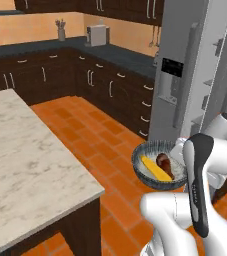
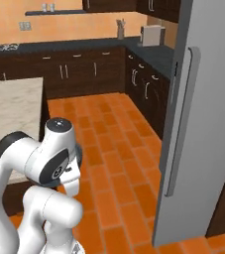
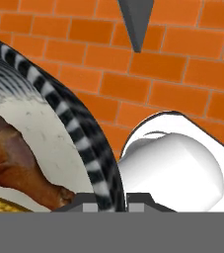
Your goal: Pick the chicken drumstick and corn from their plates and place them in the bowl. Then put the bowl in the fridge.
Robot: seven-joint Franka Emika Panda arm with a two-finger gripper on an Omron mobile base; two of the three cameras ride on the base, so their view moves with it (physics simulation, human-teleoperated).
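The bowl [image 1: 159, 172] hangs in the air over the orange tile floor [image 1: 110, 145], in front of the open fridge [image 1: 195, 65], with the marble bench [image 1: 25, 160] well off to the left. The hand [image 3: 106, 200] is clamped on the bowl's rim. Inside, the corn [image 1: 155, 168] and chicken drumstick [image 1: 165, 164] lie side by side, both running diagonally. No writing is readable.

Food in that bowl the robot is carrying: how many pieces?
2. The yellow corn lies along the middle of the bowl, and the brown chicken drumstick sits beside it, nearer the fridge. Smaller bits underneath could be hidden.
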